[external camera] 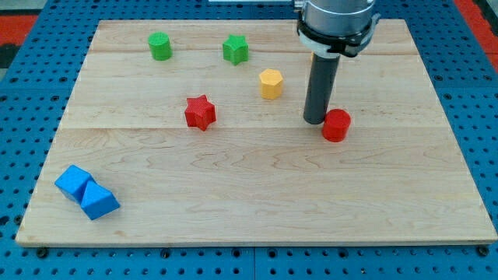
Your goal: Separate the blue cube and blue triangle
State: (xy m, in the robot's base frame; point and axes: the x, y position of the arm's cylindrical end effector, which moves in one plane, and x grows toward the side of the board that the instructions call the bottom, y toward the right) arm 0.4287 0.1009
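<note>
A blue cube (pixel 74 182) and a blue triangle (pixel 99 201) lie touching each other at the board's bottom left corner, the cube up and left of the triangle. My tip (pixel 314 120) stands far off at the view's upper right, just left of a red cylinder (pixel 336 125) and almost touching it. The rod rises straight from the tip to the arm at the view's top.
A red star (pixel 201 112) lies left of centre. A yellow hexagon block (pixel 270 83) sits up and left of my tip. A green cylinder (pixel 160 46) and a green star (pixel 235 49) lie near the top edge. The wooden board (pixel 257 194) rests on a blue pegboard.
</note>
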